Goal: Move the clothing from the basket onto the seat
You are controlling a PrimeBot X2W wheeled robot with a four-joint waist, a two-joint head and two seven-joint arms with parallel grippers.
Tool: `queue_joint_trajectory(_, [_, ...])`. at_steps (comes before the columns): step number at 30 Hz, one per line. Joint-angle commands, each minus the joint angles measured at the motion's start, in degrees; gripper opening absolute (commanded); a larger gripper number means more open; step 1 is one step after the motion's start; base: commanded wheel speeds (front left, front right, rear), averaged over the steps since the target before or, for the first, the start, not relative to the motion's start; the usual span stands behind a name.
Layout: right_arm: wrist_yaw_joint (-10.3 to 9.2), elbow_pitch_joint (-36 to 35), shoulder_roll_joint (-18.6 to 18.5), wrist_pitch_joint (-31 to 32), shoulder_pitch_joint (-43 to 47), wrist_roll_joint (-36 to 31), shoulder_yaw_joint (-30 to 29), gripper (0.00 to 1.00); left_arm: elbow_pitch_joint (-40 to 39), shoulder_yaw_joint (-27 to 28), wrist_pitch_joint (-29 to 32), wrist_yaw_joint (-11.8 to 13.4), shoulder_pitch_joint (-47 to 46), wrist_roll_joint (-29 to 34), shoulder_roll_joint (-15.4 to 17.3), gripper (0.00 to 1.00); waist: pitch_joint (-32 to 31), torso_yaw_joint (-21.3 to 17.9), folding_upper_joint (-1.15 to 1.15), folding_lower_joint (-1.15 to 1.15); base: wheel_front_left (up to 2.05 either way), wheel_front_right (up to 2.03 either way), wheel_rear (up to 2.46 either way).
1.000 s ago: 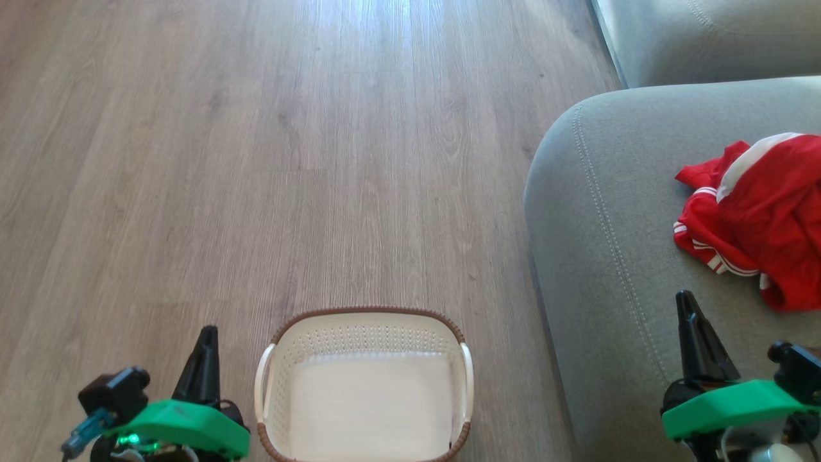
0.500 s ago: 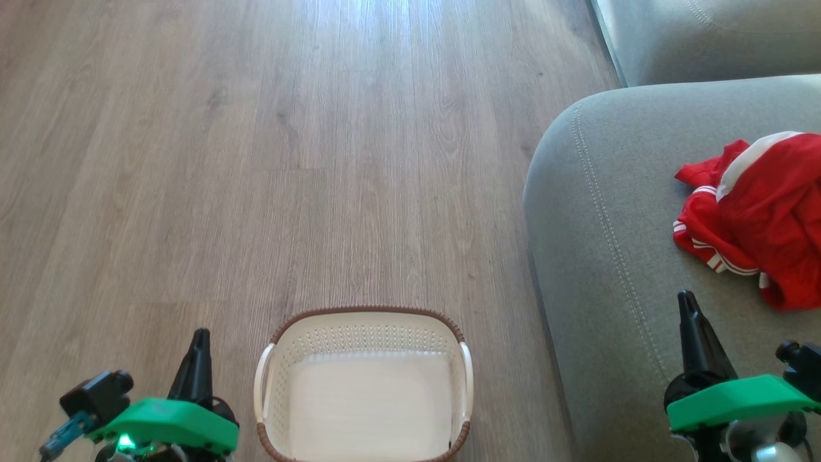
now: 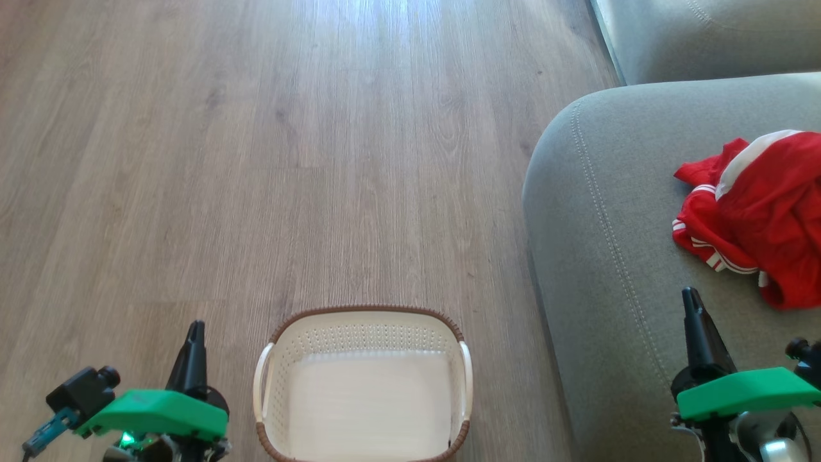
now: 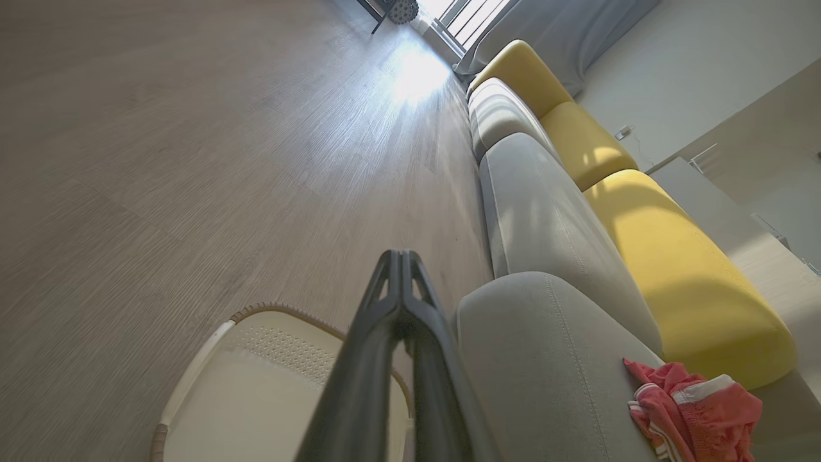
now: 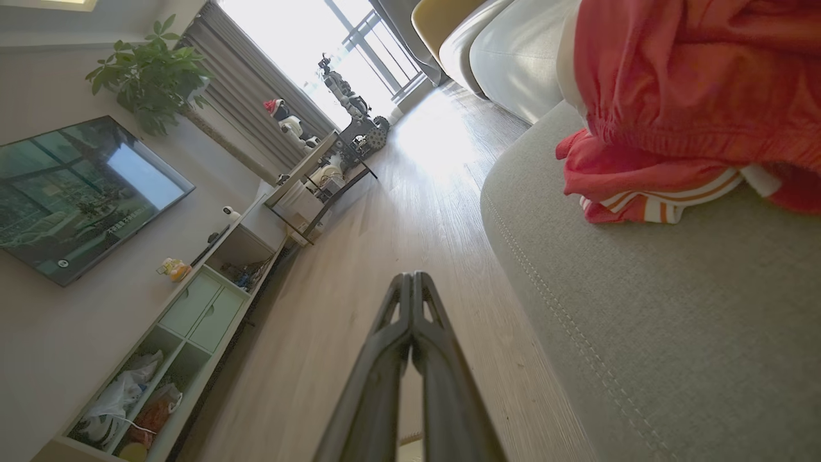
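– Wood! The floor (image 3: 256, 160) is the biggest thing, all brown boards.
– And next?
– The seat (image 3: 609, 289). It is grey and soft, on the right. It is big, so there is lots of room on it.
– Where is the clothing?
– The clothing (image 3: 763, 218) lies in a red heap on top of the seat, back from the edge, so I think it will not slide off.
– And the basket?
– The basket (image 3: 365, 309) stands on the floor near the seat, between the two arms. I can see its white bottom. Nothing is in it, so I think the job is not done yet.
– What about the claws?
– The left gripper (image 3: 194, 327) is over the floor beside the basket, its two fingers pressed together, pinching nothing. The right gripper (image 3: 690, 296) is over the seat near the red heap, pressed together too, with nothing in it.
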Motion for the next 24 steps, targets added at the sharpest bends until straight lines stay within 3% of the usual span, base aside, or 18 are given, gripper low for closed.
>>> queue_joint_trajectory(1, [0.0, -1.4, -0.3, 0.5, -3.2, 1.9, 0.1, 0.0, -1.6, 2.0, 0.5, -0.6, -3.2, -1.6, 0.2, 0.0, 0.0, 0.0, 0.0, 0.0, 0.0, 0.0, 0.0])
queue_joint_trajectory(24, [0.0, 0.4, 0.5, 4.2, -5.0, 15.7, -0.8, 0.0, -1.3, 5.3, 4.3, -2.3, -4.6, -14.5, -1.2, 0.0, 0.2, -0.2, 0.0, 0.0, 0.0, 0.0, 0.0])
